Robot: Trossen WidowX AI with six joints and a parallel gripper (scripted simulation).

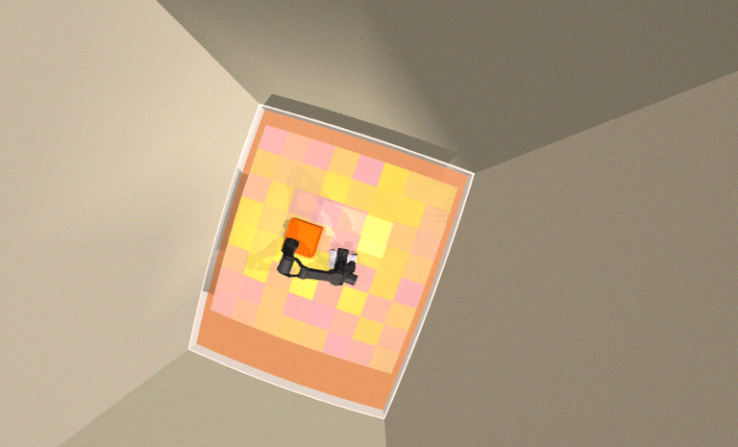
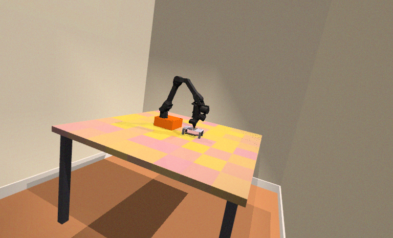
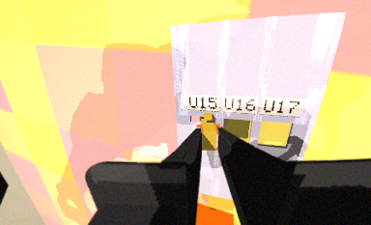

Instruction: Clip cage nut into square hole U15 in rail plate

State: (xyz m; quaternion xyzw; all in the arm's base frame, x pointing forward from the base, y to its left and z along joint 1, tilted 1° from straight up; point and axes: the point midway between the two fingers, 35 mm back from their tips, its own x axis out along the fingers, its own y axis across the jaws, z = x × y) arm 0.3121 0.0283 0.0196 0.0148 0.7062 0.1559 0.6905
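The claw (image 1: 342, 258) (image 2: 194, 127) (image 3: 208, 133) is pinching the nut (image 3: 209, 134), a small gold thing with orange bits, between its two dark fingertips. In the wrist view, the nut is at the place of the U15 hole in the plate (image 1: 332, 259) (image 2: 199, 130) (image 3: 200, 66), and the U15 label (image 3: 205, 102) lies from it at 12 o'clock. How deep the nut sits, and whether its wings are already hooked, I cannot tell. The U16 hole (image 3: 237, 130) is just beside it at 3 o'clock, and the U17 hole (image 3: 274, 133) is farther in the same direction. The plate stands on short legs upon the table (image 1: 260, 209) (image 2: 173, 154). The arm (image 1: 321, 274) (image 2: 172, 93) rises from the orange block (image 1: 306, 235) (image 2: 173, 123) (image 3: 214, 215), bends, and points its claw downward. Seen from the top, the block is at 10 o'clock from the claw.
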